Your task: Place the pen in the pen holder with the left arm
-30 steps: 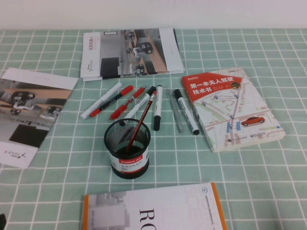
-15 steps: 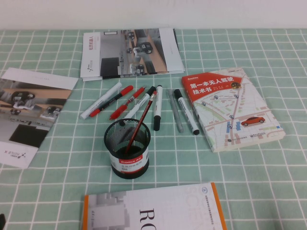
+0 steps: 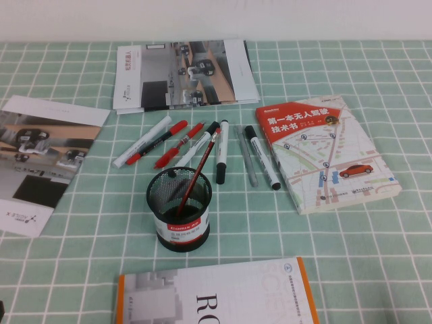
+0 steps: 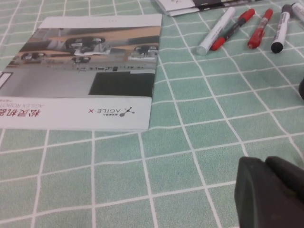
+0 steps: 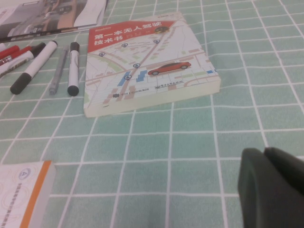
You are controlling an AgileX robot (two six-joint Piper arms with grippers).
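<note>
The table [image 3: 378, 256], covered in a green cloth with a white grid, carries everything here. At its far edge lies a grey-and-white brochure [image 3: 183, 73], and a second brochure [image 3: 40, 158] marked AGILE·X lies at the left edge. A book with a red band and a map cover [image 3: 324, 152] lies on the right, and an orange-edged book [image 3: 216, 293] lies at the near edge. The pen holder [image 3: 179, 209] stands upright near the middle, just in front of a row of pens, with 1 dark red pencil [image 3: 196, 172] leaning in it. The pen [image 3: 142, 142], all white, lies flat at the left end of that row, just beside a black pen with red ends [image 3: 156, 142], well apart from both hands. The left hand [image 4: 270, 194] sits low over the cloth near the AGILE·X brochure, its 2 dark fingers pressed together with nothing between them. The right hand [image 5: 273, 187] sits low over bare cloth nearer than the map book, its fingers likewise together and empty.
</note>
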